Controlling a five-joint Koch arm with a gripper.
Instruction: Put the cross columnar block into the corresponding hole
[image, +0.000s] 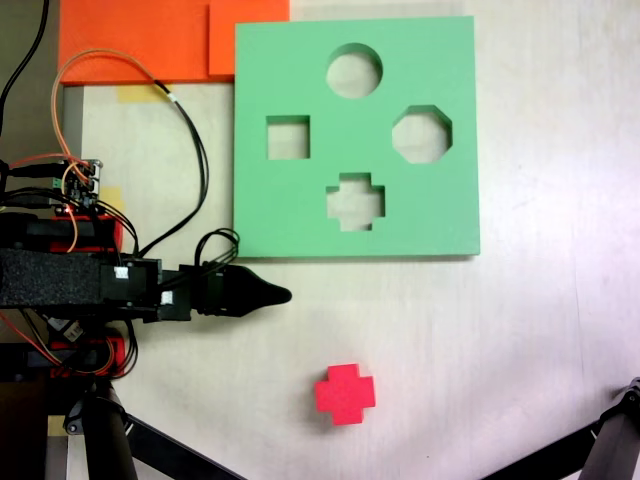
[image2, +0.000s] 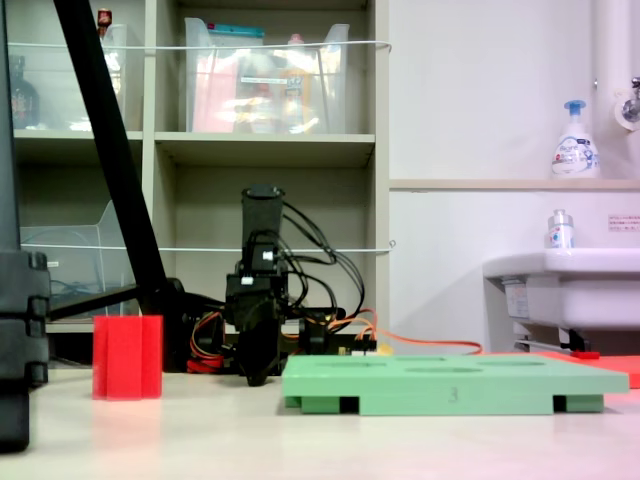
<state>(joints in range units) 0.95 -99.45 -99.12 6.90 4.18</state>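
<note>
Red cross columnar block (image: 345, 393) — apart from corresponding hole (image: 355, 201) | end effector (image: 272, 295) pressed together

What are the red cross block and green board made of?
The small red plus-shaped block: likely foam, with matte, glare-free faces and soft edges. The flat green square board with cutouts: likely the same kind of foam; the second exterior view shows a thick matte slab with cleanly cut holes. Neither is certain.

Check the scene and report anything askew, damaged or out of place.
Nothing stands out. The cross columnar block stands upright on the table, apart from the green board, whose plus-shaped hole is empty. The gripper holds nothing.
</note>
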